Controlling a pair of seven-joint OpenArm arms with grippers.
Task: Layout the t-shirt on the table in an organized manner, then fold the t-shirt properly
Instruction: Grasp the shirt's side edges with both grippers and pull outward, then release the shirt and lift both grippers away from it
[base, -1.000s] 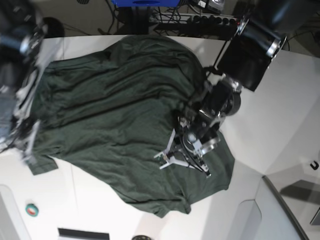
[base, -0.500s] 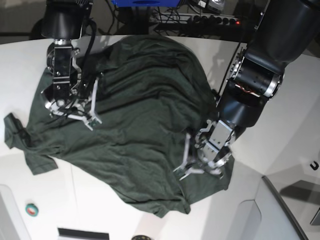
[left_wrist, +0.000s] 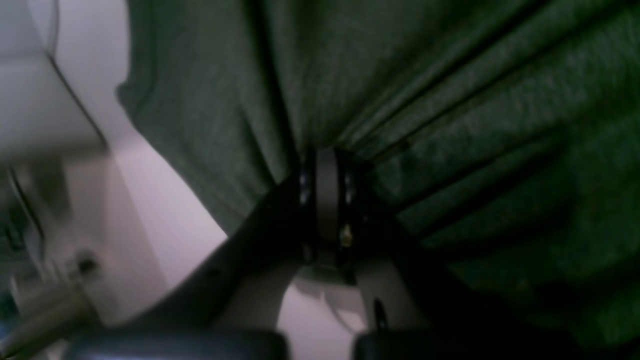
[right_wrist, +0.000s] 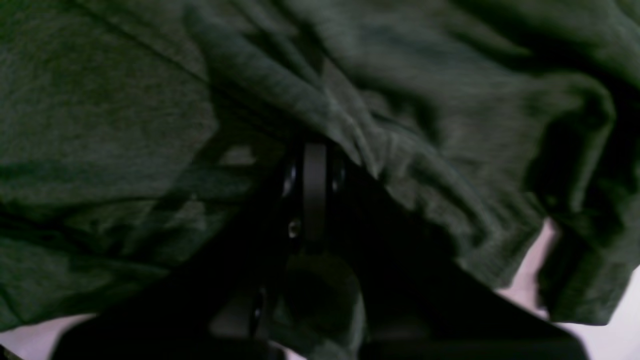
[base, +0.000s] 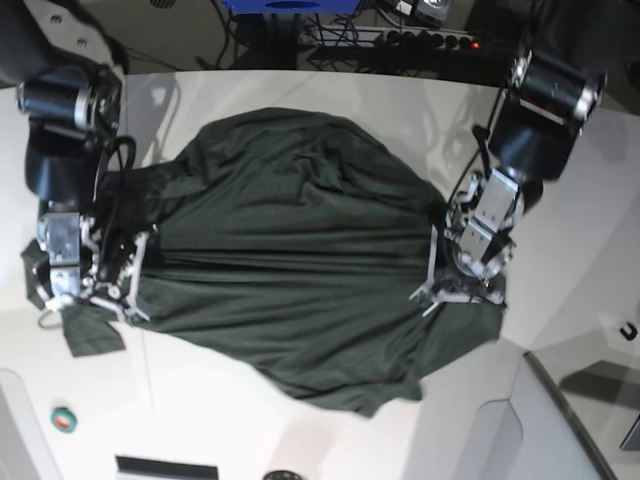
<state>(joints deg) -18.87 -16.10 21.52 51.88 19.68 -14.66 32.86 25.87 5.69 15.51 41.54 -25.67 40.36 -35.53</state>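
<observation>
The t-shirt (base: 300, 260) lies on the table (base: 590, 220), stretched w/ its long axis running from the right gripper (base: 85, 290) to the left gripper (base: 455, 290). Cloth is pulled taut between the two – straight tension creases run across the middle. A rounded hump of fabric bulges on the far side of that line; on the near side a slack lobe sags to a blunt point. Can't tell which end is collar and which is hem; shirt is too bunched.

Right gripper: clenched on the shirt's edge. In the right wrist view the fingers (right_wrist: 315, 185) meet flat together and folds of green cloth (right_wrist: 350, 125) gather right at the tip. A small flap, perhaps a sleeve (base: 95, 330), hangs just beside it on the near side, partly under the arm.

Left gripper: also clamped shut on the shirt. In the left wrist view pleats (left_wrist: 400, 110) fan out from the closed tip (left_wrist: 327, 195); exact bite is hidden by shadow and blur.

Beyond the shirt – a small round teal and red item (base: 64, 420) sits on the table well apart, near side of the right gripper. Dark cables and a power strip (base: 400, 40) run past the far table edge.
</observation>
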